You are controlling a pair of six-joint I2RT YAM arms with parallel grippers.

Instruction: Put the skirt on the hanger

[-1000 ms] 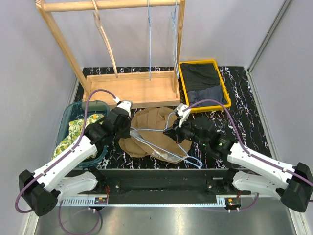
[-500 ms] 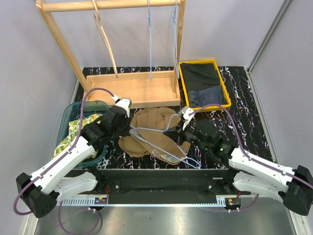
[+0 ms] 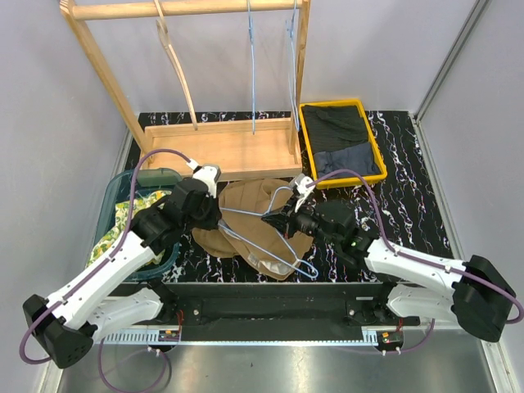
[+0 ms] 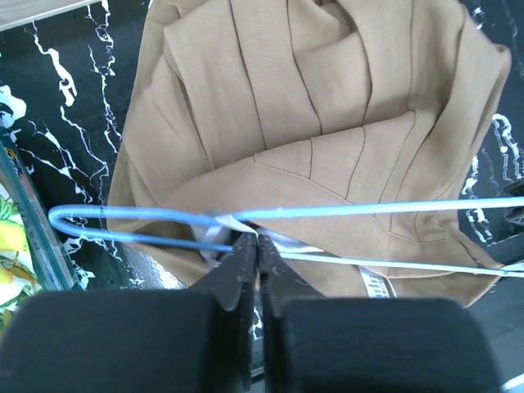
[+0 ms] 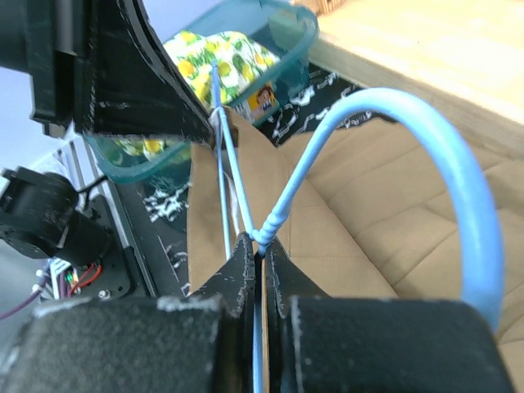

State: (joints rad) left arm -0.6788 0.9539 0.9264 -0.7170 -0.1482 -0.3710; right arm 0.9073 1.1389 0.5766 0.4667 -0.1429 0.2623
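1 tan skirt (image 4: 327,98) sits mid-table by the near edge, 1 blue wire hanger (image 4: 368,209) over it. Left gripper (image 4: 255,241) is pinched onto the skirt's white strap, right gripper (image 5: 260,246) clamps the twisted neck.

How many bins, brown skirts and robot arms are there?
Bins: 2, teal bin and yellow bin
Brown skirt: 1
Robot arms: 2, left arm and right arm
Total: 5
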